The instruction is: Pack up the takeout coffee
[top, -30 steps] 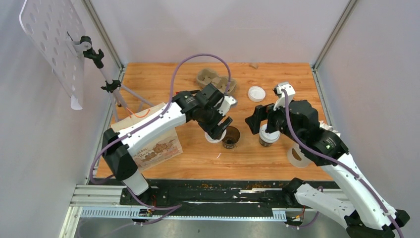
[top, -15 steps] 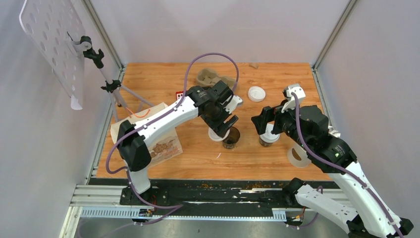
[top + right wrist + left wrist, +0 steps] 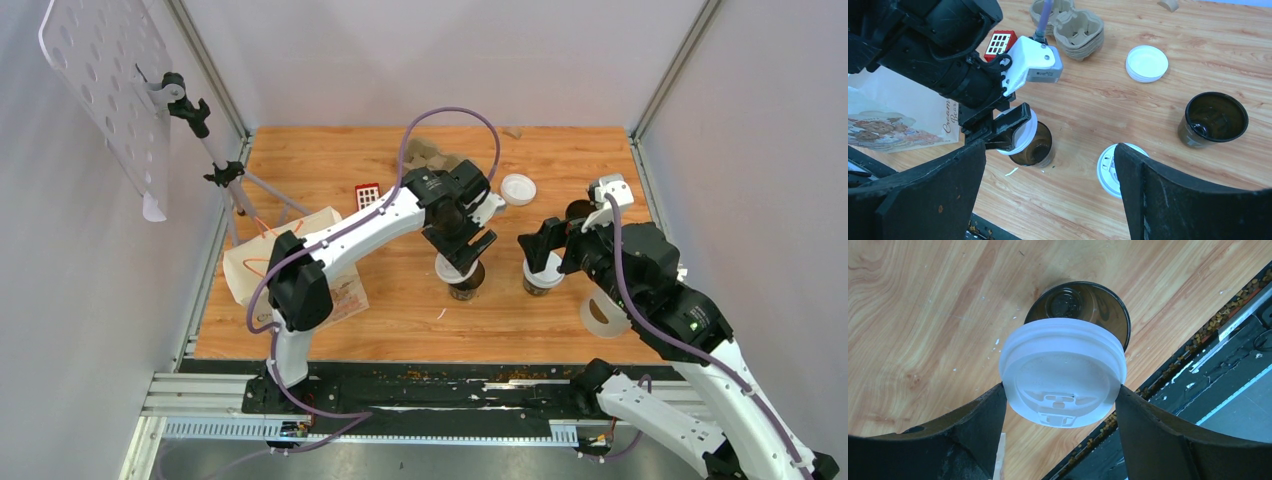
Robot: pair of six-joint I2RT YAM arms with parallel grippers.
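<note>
As I watched from above the table, the left gripper (image 3: 1060,401) was clamped on a white lid (image 3: 1063,371), one finger on either edge. It held the lid just above an open cup (image 3: 467,283) and tilted, so that it covered part of the mouth but was not seated on it. The dark inside of the cup (image 3: 1083,300) showed past the far edge of the lid.

Right of the open cup, close by, stood a lidded cup (image 3: 541,274). The right gripper (image 3: 553,248) hung over it with its fingers spread wide, touching nothing.

Beyond that and farther right stood another uncovered cup (image 3: 1215,119). A loose lid (image 3: 518,188) lay behind the open cup, toward the right, and pulp trays (image 3: 430,155) sat behind it to the left. A paper bag (image 3: 300,275) lay well to its left.
</note>
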